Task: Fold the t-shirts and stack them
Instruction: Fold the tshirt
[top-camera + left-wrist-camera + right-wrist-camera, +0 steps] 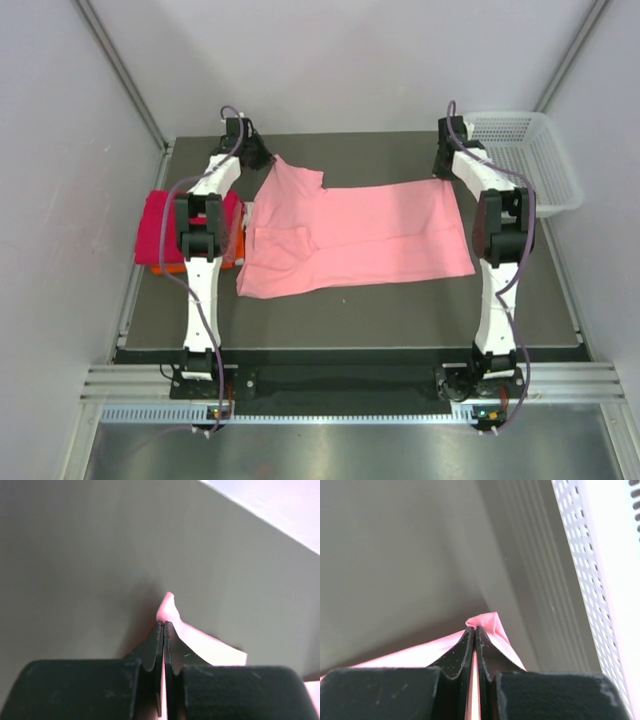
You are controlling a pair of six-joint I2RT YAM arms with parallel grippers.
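The light salmon-pink t-shirt [350, 235] lies spread across the dark table. My left gripper [262, 158] is shut on its far left corner, and the pinched cloth [170, 611] pokes out past the tips. My right gripper [446, 168] is shut on the far right corner, where a pinched fold of the shirt [487, 621] shows. A folded magenta-red shirt [160, 225] lies on a folded orange one [170, 268] at the table's left edge, partly behind the left arm.
A white plastic mesh basket [545, 165] stands at the back right, close to my right gripper; its wall [600, 580] fills the right wrist view's right side. Grey booth walls enclose the table on three sides.
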